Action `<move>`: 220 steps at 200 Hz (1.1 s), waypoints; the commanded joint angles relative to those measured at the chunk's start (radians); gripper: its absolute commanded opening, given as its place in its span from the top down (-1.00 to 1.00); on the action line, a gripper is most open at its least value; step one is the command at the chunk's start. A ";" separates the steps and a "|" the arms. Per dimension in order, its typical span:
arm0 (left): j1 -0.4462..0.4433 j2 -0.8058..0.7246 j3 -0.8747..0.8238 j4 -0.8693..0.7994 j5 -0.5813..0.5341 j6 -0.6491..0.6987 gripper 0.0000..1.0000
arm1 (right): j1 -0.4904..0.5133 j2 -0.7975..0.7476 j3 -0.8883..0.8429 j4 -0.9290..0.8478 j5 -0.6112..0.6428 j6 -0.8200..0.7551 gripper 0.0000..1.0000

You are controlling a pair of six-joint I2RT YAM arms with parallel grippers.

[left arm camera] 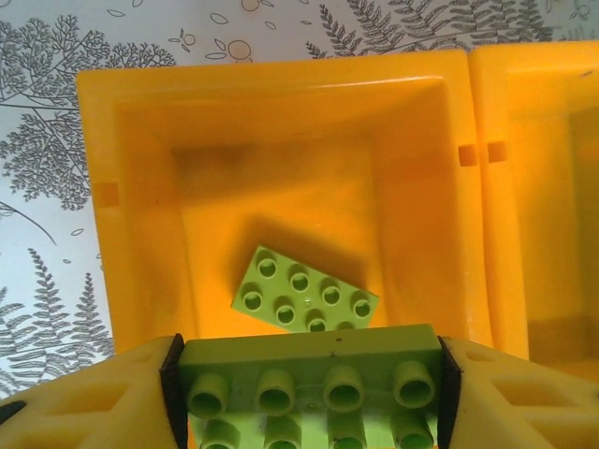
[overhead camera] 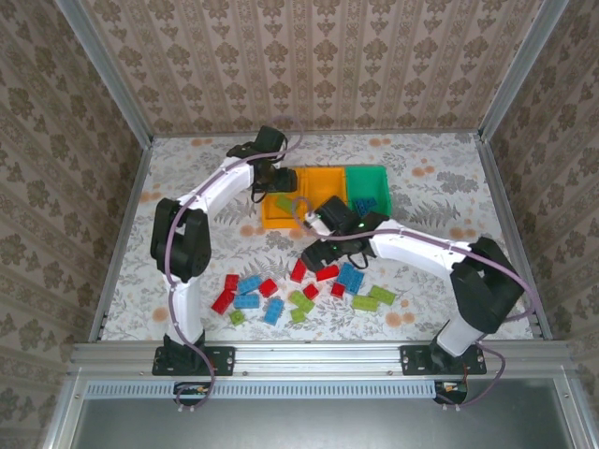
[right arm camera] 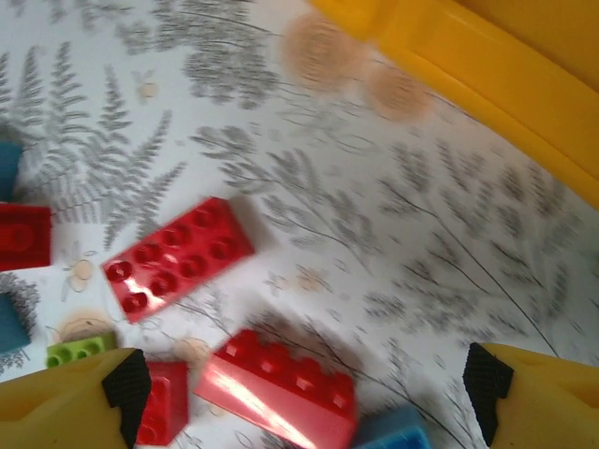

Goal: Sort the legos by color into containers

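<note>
Glossy plastic red brick [right arm camera: 178, 257], smooth orange-yellow plastic bin [left arm camera: 281, 75] (slightly shiny), matt fern-printed tabletop [right arm camera: 421, 215].

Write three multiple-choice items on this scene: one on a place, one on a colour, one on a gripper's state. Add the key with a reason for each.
1. The left gripper is over:
A) the leftmost orange-yellow bin
B) the green bin
C) the loose bricks on the table

2. The brick lying in that bin is:
A) red
B) blue
C) lime green

3. The right gripper is:
A) shut on a red brick
B) open, holding nothing
C) shut on a blue brick

Key:
1 A: the left wrist view looks straight down into that bin past the held lime green brick.
2 C: the left wrist view shows it lime green on the bin floor.
3 B: its jaws stand wide apart above red bricks lying loose, with nothing between them.
</note>
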 commanded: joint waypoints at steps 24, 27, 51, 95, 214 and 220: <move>0.025 -0.023 -0.053 0.081 0.137 -0.070 -0.62 | 0.081 0.131 0.110 -0.073 0.015 -0.147 -0.87; 0.025 -0.029 -0.060 0.088 0.144 -0.073 -0.63 | 0.082 0.140 0.115 -0.074 0.014 -0.149 -0.87; 0.025 -0.070 -0.113 0.131 0.172 -0.090 -0.77 | 0.096 0.179 0.138 -0.077 0.007 -0.162 -0.88; 0.054 -0.141 -0.194 0.171 0.191 -0.100 -0.98 | 0.100 0.221 0.145 -0.077 -0.006 -0.198 -0.93; 0.104 -0.298 -0.428 0.240 0.193 -0.123 -1.00 | 0.104 0.345 0.207 -0.121 0.012 -0.242 -0.79; 0.106 -0.302 -0.439 0.243 0.194 -0.126 -1.00 | 0.104 0.344 0.207 -0.116 0.017 -0.240 -0.77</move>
